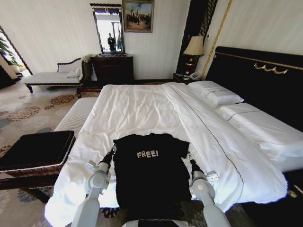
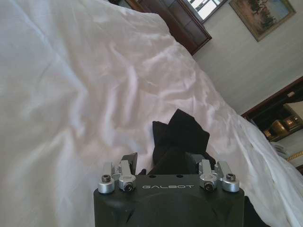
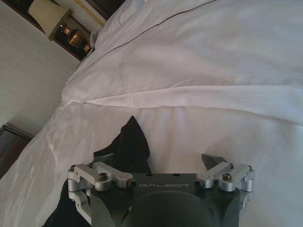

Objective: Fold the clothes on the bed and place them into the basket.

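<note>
Black T-shirt (image 1: 150,175) w/ white "FREE!" on the chest lies in front of me at the foot of the bed (image 1: 142,113), lettering facing the head cam, upper part spread betw. both arms, lower part reaching toward the bottom of the view. Top edge sits over the white sheet, sleeves out to either side. My left gripper (image 1: 111,152) is at the shirt's left shoulder/sleeve; on the left wrist cam I see black cloth (image 2: 177,139) bunched right at the left gripper (image 2: 165,165), fingers opening at that fabric, a peak of cloth sticking up past them over the wrinkled sheet. My right gripper (image 1: 190,157) is at the other shoulder; on the right wrist cam one finger (image 3: 211,161) stands clear and a fold of shirt (image 3: 128,146) pokes up by the other side of the right gripper (image 3: 158,161), but the fingers are open, not pinched on it. Both arms reach fwd from the bottom of the head view, roughly level w/ each other. Bed itself: white sheets, a dark piping line running lengthwise, pillows (image 1: 215,93) up against the black headboard (image 1: 260,80) on the right. Basket (image 1: 35,150), black w/ brown rim on dark legs, stands on the carpet to my left, near the bed corner, apart from the shirt. White bench (image 1: 75,116) lies along the bed's left side just beyond the basket.
</note>
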Robot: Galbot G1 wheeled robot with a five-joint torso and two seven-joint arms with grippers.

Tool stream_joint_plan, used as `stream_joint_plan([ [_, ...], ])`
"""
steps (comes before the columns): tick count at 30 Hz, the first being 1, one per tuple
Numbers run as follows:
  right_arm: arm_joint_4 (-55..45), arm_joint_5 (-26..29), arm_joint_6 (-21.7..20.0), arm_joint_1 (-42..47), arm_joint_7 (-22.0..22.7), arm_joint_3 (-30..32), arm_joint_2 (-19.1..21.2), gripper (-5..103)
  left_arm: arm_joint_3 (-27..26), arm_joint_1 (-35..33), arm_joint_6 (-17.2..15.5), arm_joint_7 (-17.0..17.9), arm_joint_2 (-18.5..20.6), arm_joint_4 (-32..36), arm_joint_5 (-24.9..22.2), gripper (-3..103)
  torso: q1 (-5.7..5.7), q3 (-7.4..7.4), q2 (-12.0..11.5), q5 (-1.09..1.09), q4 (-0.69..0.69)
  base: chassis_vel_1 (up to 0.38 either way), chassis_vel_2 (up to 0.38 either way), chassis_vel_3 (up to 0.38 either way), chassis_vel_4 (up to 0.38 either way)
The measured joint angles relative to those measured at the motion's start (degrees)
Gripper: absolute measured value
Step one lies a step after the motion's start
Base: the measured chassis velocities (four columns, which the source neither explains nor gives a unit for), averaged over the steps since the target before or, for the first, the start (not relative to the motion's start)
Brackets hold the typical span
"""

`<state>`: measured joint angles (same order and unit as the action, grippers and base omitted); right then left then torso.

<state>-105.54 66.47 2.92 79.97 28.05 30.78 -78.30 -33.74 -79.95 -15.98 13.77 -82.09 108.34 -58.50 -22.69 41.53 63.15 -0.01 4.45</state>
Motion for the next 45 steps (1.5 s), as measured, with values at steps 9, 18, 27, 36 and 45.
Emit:
stream_joint_plan([
  [9, -0.2, -0.2, 0.0, 0.1, 0.1, -0.4, -0.1, 100, -1.2, -2.1, -0.1, 1.4, -2.0, 0.6, -4.2, 98, 0.0, 0.0, 0.0, 0.01, 0.01, 0.0, 0.0, 0.0, 0.0],
  [18, -0.7, -0.1, -0.1, 0.7, 0.1, 0.2, 0.3, 100, -1.2, -0.4, 0.4, -0.1, -3.6, -1.9, -9.9, 76, 0.0, 0.0, 0.0, 0.01, 0.01, 0.0, 0.0, 0.0, 0.0],
  [27, -0.9, -0.3, -0.1, 1.1, 0.1, 0.2, 0.1, 100, -0.8, 0.7, 0.3, -0.5, -4.6, -1.7, -14.2, 43, 0.0, 0.0, 0.0, 0.01, 0.01, 0.0, 0.0, 0.0, 0.0],
  [36, -1.1, -0.6, -0.1, 1.2, 0.1, 0.0, -0.2, 100, -1.4, -0.4, 0.4, -1.1, -4.2, 0.3, -15.5, 6, 0.0, 0.0, 0.0, 0.01, 0.01, 0.0, 0.0, 0.0, 0.0],
  [45, -0.8, -0.9, -0.1, 1.1, 0.2, -0.4, -0.4, 100, -2.7, -2.9, 0.8, -1.3, -4.2, 1.7, -14.5, -2, 0.0, 0.0, 0.0, 0.01, 0.01, 0.0, 0.0, 0.0, 0.0],
])
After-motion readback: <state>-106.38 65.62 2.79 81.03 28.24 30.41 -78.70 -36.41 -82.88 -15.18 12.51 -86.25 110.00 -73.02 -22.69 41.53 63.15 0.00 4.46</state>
